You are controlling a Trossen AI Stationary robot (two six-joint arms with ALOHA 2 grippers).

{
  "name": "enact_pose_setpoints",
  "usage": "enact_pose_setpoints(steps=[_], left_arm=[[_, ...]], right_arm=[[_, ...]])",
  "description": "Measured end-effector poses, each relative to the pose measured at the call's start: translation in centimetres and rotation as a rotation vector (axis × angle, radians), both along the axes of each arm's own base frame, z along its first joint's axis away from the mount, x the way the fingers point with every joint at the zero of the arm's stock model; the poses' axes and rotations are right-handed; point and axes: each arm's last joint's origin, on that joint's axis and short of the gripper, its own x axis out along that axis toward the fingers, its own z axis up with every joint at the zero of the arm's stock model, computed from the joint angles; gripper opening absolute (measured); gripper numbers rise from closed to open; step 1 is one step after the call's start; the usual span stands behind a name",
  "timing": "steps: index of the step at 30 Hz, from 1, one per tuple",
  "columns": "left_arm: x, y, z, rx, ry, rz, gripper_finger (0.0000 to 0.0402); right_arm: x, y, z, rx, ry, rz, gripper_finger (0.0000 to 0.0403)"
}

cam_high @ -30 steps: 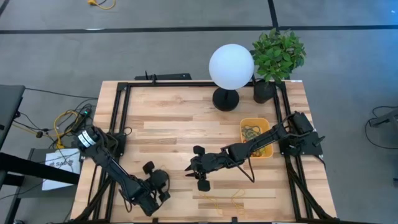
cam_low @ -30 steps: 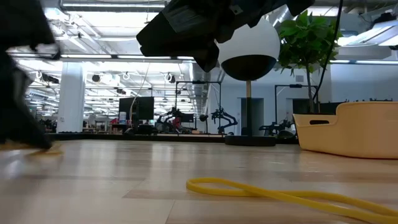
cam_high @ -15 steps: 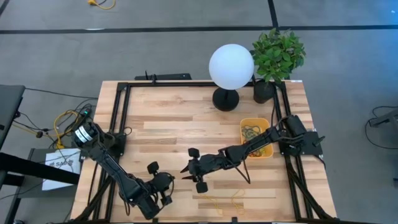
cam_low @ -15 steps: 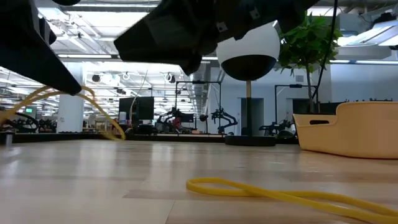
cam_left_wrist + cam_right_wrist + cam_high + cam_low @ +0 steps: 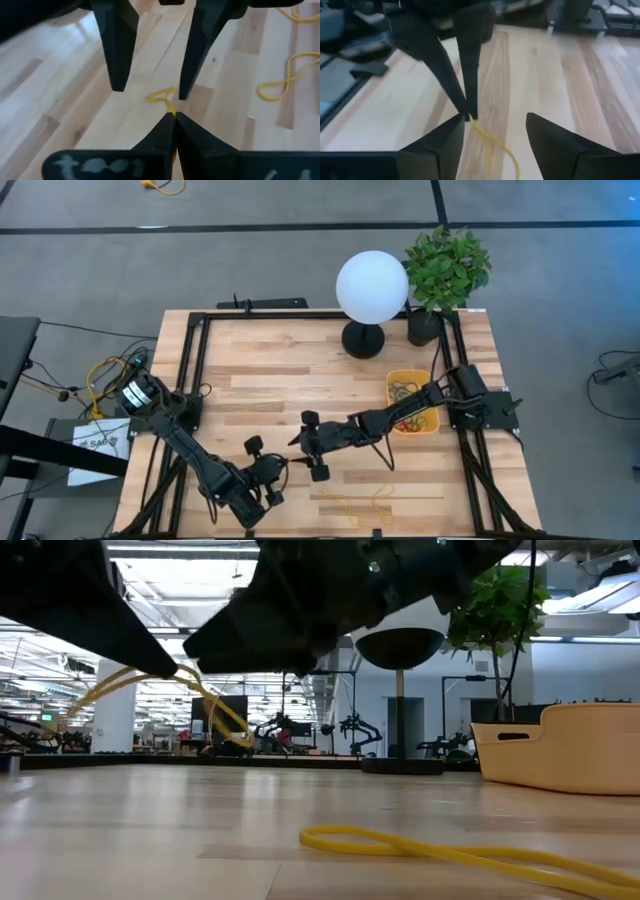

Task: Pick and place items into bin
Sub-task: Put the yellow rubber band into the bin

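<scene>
**Pinching a yellow band with the left gripper, mid-tabletop**

Lying nearest the near edge of the wooden tabletop (image 5: 300, 370), a yellow band (image 5: 355, 502) sprawls in a loose loop, flat on the planks, well apart from both arms; the low view shows it stretched across the foreground (image 5: 420, 845).

Just beyond it, toward the left, the left gripper (image 5: 283, 468) has its fingers pressed together on a second yellow band (image 5: 161, 95), which is lifted off the wood. In the left wrist view the two dark fingertips (image 5: 165, 125) meet in a point with the band's small loop sticking out past them. The low view shows this band (image 5: 160, 685) arching in the air under the dark arms.

Facing it from the right, the right gripper (image 5: 303, 442) holds its fingers partly open. Seen from the right wrist view, its two fingers (image 5: 440, 140) stand on either side of the left gripper's closed tips, and the band hangs down between them; neither right finger touches it.

Farther right, by the right edge, the yellow-orange bin (image 5: 411, 401) sits flat with a tangle of coloured bands (image 5: 405, 394) inside.

At the far edge stand a white globe lamp (image 5: 371, 288) on a black base and a green potted plant (image 5: 446, 270).
</scene>
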Motion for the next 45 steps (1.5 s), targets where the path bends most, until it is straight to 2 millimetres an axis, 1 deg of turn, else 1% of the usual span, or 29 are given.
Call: enact_pose_setpoints(steps=[3,10,16,20,29,30,34,37,45], left_arm=[[0.3,0.4,0.1,0.021,-0.013,0.019,0.0000],[1.3,1.1,0.3,0.087,-0.052,0.037,0.0000],[2.3,0.7,0.9,0.096,-0.096,-0.019,0.0000],[2.6,0.3,1.3,0.105,-0.119,-0.054,0.0000],[2.6,0.3,1.2,0.104,-0.102,-0.066,0.0000],[2.6,0.3,1.2,0.096,-0.095,-0.072,0.0000],[2.6,0.2,1.0,0.060,-0.037,-0.134,0.0000],[2.5,0.1,0.9,0.043,-0.019,-0.148,0.0007],[2.3,0.4,0.7,0.068,0.004,-0.140,0.0056]], right_arm=[[0.1,0.0,0.3,0.008,-0.026,-0.001,0.0209],[-0.1,0.0,-0.1,-0.007,0.024,0.001,0.0201],[-0.1,-0.1,-0.2,-0.009,0.034,0.004,0.0179],[-0.3,0.0,-0.4,-0.016,0.059,0.007,0.0142],[-0.7,0.2,-0.9,-0.036,0.111,0.009,0.0016],[-0.7,0.3,-0.9,-0.036,0.111,0.010,0.0008],[-0.7,0.4,-0.8,-0.033,0.102,0.013,0.0010],[-0.7,0.4,-0.8,-0.033,0.102,0.013,0.0003],[-0.8,0.6,-0.8,0.015,0.117,-0.012,0.0002]])
